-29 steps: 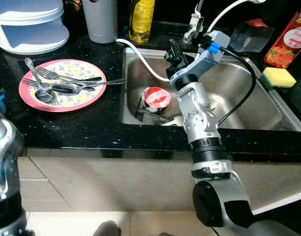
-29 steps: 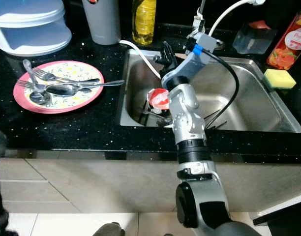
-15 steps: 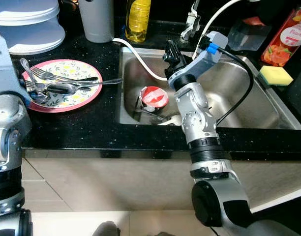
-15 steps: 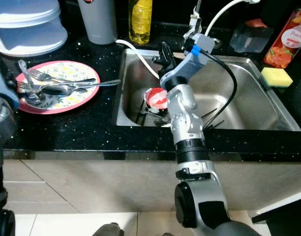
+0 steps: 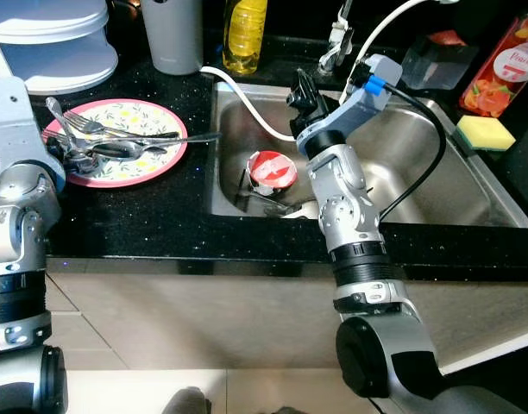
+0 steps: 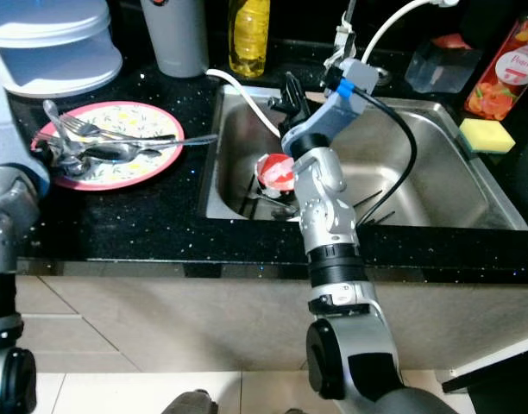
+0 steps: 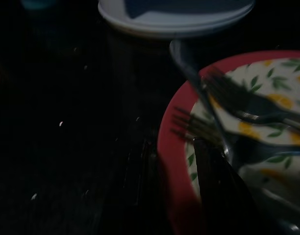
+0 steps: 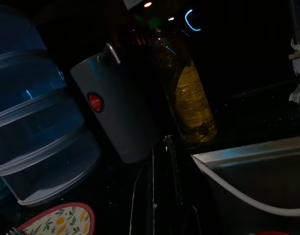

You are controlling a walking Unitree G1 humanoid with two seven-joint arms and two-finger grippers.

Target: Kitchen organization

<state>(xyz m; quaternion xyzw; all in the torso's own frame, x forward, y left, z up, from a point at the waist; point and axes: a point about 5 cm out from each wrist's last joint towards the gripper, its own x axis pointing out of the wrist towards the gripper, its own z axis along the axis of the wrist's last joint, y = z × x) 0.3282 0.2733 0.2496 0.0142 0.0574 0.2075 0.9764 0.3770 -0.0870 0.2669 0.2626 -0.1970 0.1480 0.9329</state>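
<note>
Judging by the layout, the tidying is barely begun. One floral plate (image 5: 117, 142) near the table's left edge carries about two forks and two spoons (image 5: 109, 147); the left gripper (image 7: 184, 186) hangs at its rim, fingers slightly apart, empty. One red-lidded cup (image 5: 273, 170) lies in the sink (image 5: 436, 185). The right gripper (image 5: 305, 93) hovers over the sink's back-left corner, fingers apparently narrow and empty.

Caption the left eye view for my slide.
Right gripper raised over the sink holding a red-lidded cup; left arm beside a floral plate of forks and spoons.
</note>
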